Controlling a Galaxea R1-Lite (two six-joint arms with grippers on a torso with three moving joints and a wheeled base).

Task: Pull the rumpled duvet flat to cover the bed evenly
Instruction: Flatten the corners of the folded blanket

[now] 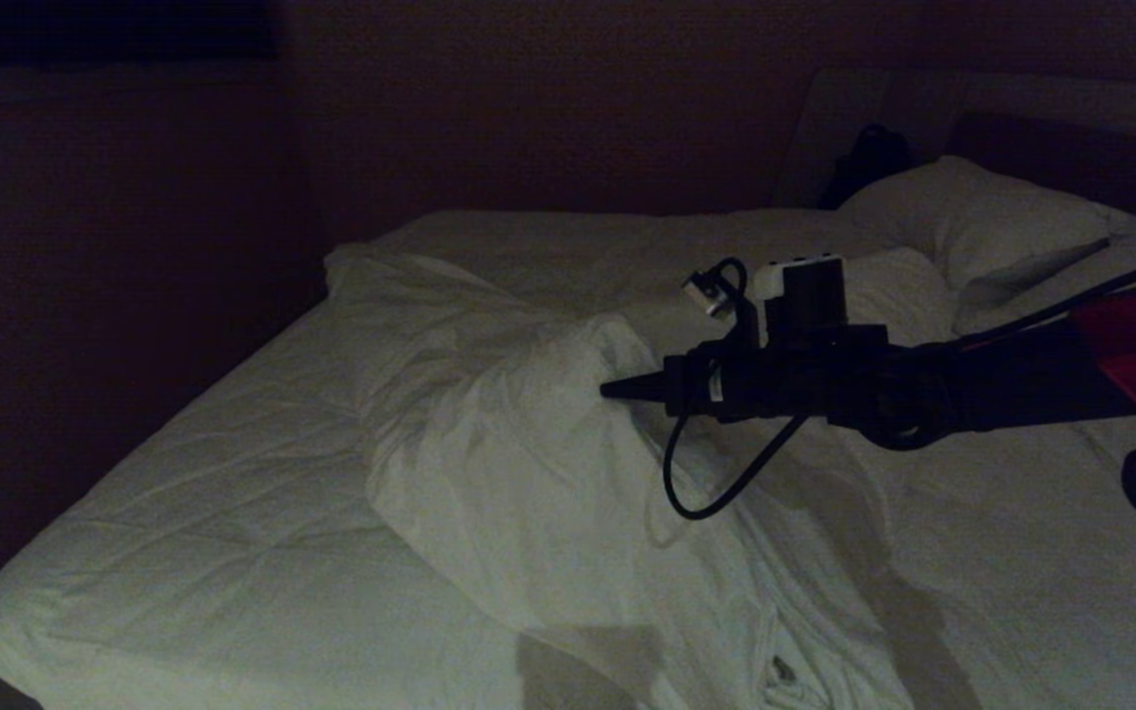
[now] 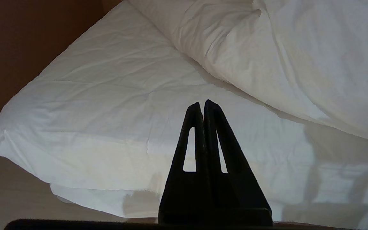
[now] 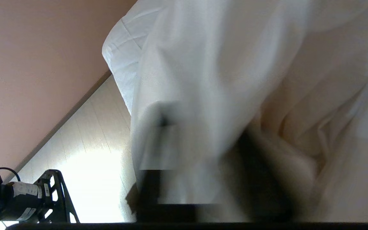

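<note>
The duvet (image 1: 529,473) lies bunched in a thick ridge down the middle of the bed (image 1: 213,513), leaving the quilted mattress bare on the left side. My right gripper (image 1: 612,389) reaches in from the right, level, with its tip pressed into a raised fold of the duvet. In the right wrist view, white cloth (image 3: 219,64) fills the space between the blurred dark fingers (image 3: 251,159), so the gripper is shut on the duvet. My left gripper (image 2: 202,103) hangs shut and empty by the bed's near left corner (image 2: 107,95), apart from the duvet (image 2: 283,57).
White pillows (image 1: 972,217) lie at the head of the bed at the far right, with a dark object (image 1: 869,158) behind them. A dark wall runs along the bed's left side. Pale floor (image 3: 97,134) shows beside the bed, with the left arm (image 3: 27,198) low over it.
</note>
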